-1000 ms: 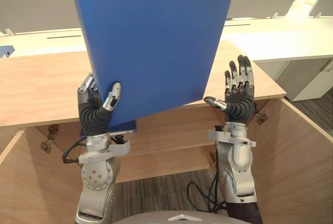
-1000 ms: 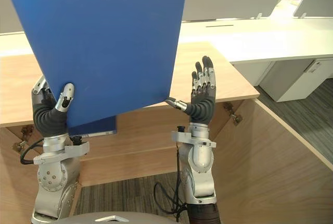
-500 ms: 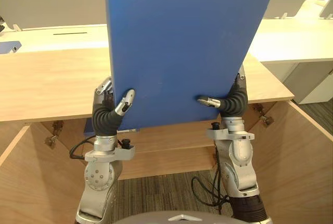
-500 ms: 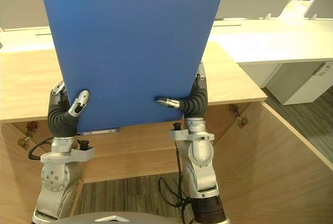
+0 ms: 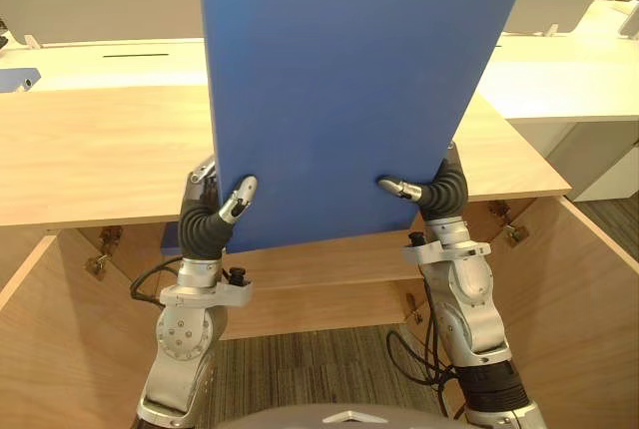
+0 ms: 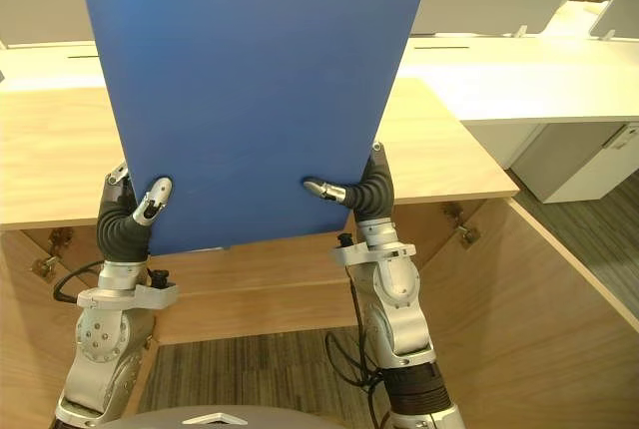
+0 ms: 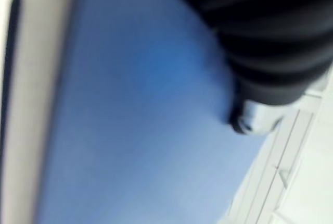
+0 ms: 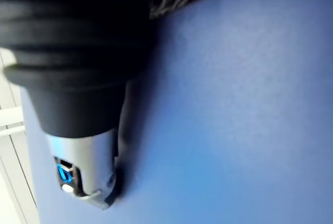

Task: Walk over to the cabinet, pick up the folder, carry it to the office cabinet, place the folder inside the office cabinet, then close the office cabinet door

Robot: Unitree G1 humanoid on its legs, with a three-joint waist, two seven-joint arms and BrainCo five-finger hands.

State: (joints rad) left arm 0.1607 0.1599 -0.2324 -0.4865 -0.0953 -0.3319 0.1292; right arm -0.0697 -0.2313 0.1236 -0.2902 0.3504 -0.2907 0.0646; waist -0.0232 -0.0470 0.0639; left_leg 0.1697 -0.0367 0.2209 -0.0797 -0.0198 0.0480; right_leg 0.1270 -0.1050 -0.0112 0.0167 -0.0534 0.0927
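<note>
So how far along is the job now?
The pickup looks done: the folder stands upright between the left hand and the right hand, with the thumbs on its near face. It is above the cabinet top, not inside. Left to do: put it in and close the open door.

The folder (image 5: 349, 90) is showing a plain, even blue. The cabinet (image 5: 100, 155) is displaying pale wood grain, the carpet (image 5: 319, 374) is running in mottled grey streaks, and the desks (image 5: 559, 90) are looking plain white.
</note>
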